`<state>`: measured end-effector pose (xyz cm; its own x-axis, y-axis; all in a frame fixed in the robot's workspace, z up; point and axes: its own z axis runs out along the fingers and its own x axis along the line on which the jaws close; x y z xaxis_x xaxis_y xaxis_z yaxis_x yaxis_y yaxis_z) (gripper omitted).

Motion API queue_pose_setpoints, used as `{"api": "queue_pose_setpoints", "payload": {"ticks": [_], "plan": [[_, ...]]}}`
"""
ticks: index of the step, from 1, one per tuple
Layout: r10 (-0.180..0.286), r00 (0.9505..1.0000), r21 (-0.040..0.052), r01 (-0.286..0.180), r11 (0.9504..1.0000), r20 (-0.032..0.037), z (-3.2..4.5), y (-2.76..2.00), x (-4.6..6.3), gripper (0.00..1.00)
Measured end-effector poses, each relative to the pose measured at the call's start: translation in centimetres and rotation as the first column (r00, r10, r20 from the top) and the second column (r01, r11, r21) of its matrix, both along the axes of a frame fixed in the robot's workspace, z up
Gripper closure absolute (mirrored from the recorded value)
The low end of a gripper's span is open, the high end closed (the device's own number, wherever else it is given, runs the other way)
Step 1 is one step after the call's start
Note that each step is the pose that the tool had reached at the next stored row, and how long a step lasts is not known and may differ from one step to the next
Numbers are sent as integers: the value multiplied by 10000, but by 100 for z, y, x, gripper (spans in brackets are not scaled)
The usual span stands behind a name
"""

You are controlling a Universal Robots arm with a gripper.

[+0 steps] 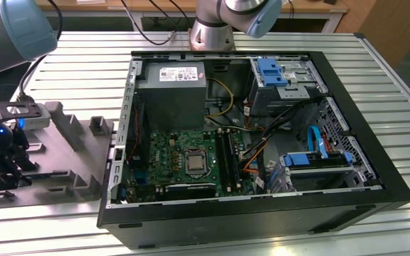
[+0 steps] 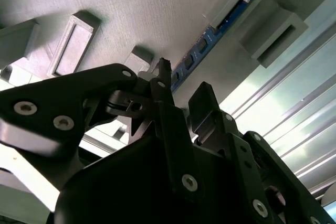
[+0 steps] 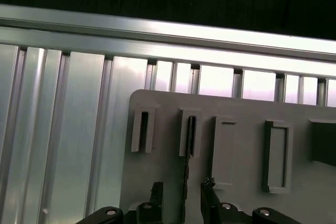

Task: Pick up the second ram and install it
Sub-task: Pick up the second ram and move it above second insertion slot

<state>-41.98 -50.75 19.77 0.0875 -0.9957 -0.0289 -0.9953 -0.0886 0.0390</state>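
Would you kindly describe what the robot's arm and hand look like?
The arm has silver-grey tubes with pale blue joint caps, and a black cable hangs near its wrist. The hand is black and angular, with silver screw heads, two slim fingers and, in the exterior view, a small blue light.

This looks like a robotics lab or workshop. An open PC case (image 1: 262, 224) lies on a ribbed aluminium table (image 1: 84, 69). Behind the case stands a robot arm's base (image 1: 212, 34), with cables (image 1: 144, 29) and a wooden bench (image 1: 312, 8) beyond. A grey holder tray (image 1: 62, 154) sits beside the case.
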Motion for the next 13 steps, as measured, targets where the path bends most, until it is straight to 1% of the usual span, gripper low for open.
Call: {"api": "queue_pose_setpoints", "payload": {"ticks": [10,11,13], "plan": [[-1,10000,0,1,10000,1,-1,1,-2,60],[-1,10000,1,1,10000,1,-1,1,-2,67],[-1,10000,0,1,10000,1,-1,0,-2,67]]}}
